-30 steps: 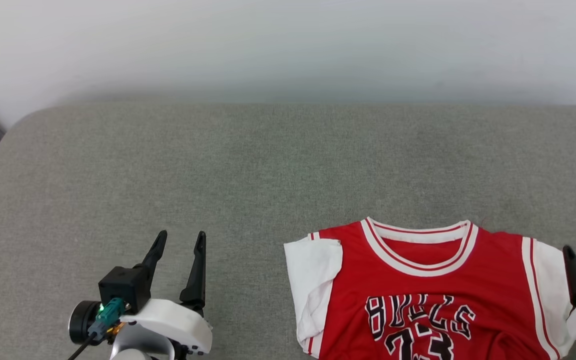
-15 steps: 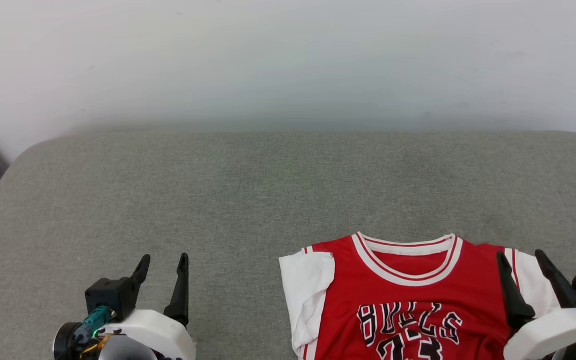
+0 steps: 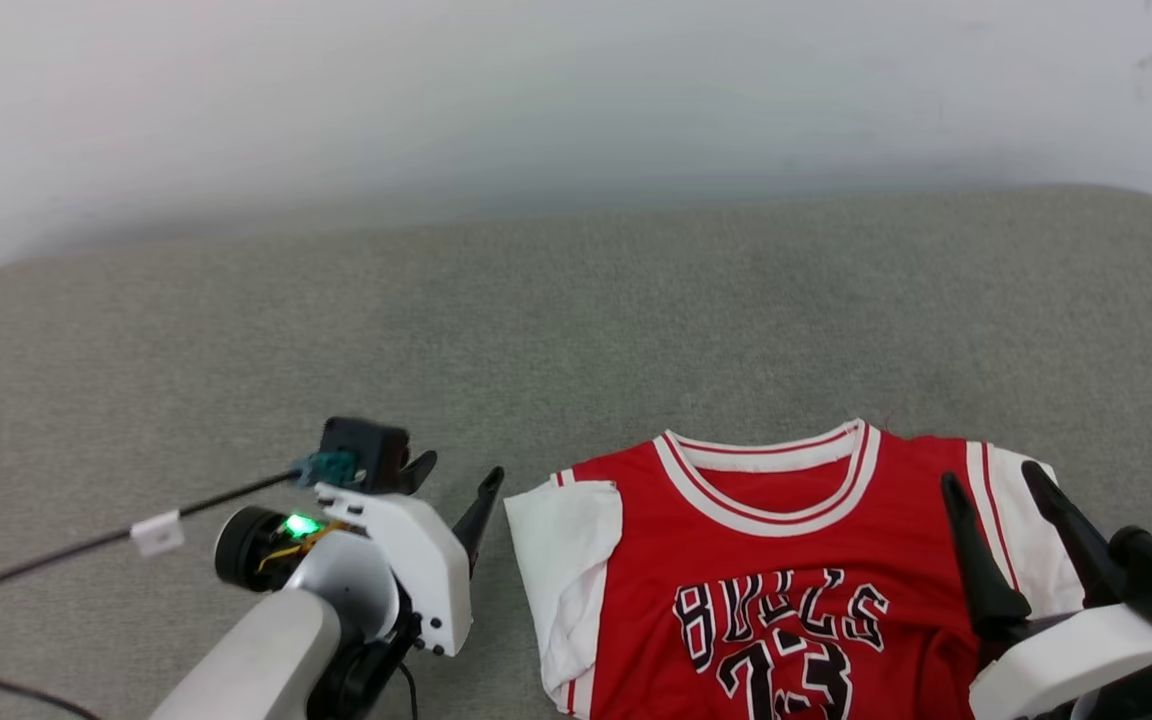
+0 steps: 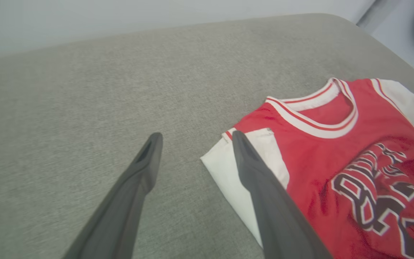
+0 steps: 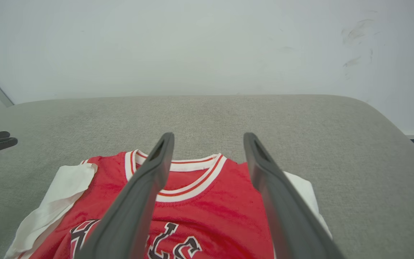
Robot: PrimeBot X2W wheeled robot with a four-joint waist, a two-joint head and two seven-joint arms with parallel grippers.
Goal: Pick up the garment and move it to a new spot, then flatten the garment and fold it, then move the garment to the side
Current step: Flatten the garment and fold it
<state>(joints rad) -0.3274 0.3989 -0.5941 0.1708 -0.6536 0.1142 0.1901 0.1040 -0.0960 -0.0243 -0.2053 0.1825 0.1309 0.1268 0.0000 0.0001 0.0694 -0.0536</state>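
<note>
Smooth red shirt [image 3: 786,560] on nubbly grey cushion [image 3: 436,320], perhaps a sofa; pale wall [image 3: 536,100] behind; left gripper [image 3: 458,472] beside, right gripper [image 3: 991,478] above, both agape, empty.

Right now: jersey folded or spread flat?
Spread, front up: the garment shows its collar and lettering on the grey surface. One white sleeve is doubled over. Lower half: cannot tell.

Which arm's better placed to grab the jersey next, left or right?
Probably left. The right end effector is open, with its fingers above one shoulder of the jersey. The left end effector, also open, sits beside the folded white sleeve, lower than the right one.
</note>
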